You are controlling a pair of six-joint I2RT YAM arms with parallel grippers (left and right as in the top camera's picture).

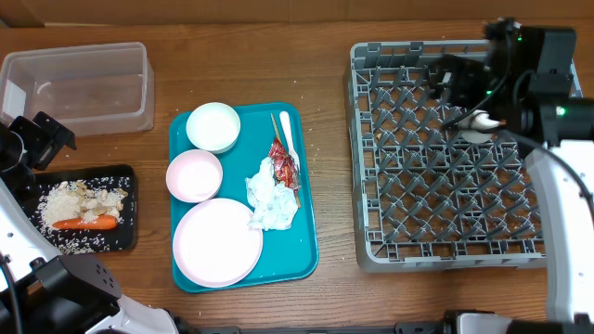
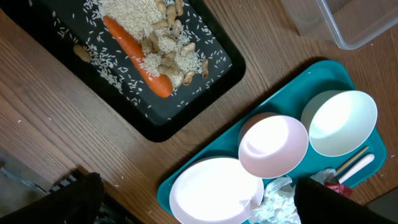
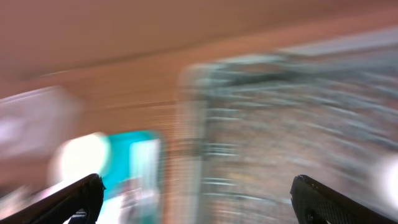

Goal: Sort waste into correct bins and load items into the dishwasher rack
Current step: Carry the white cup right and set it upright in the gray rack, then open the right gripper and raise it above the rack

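White cup (image 1: 479, 123) in the rack (image 1: 436, 186) — right jaws wide.

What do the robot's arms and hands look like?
Both arms are smooth white shells with chunky black joints. The right arm carries thin black cables and small green lights. The left hand and right hand are black, each with two blunt black fingers.

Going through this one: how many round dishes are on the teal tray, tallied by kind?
Bowls: 2, the white bowl and the pink bowl
Plates: 1, the plate
Total: 3
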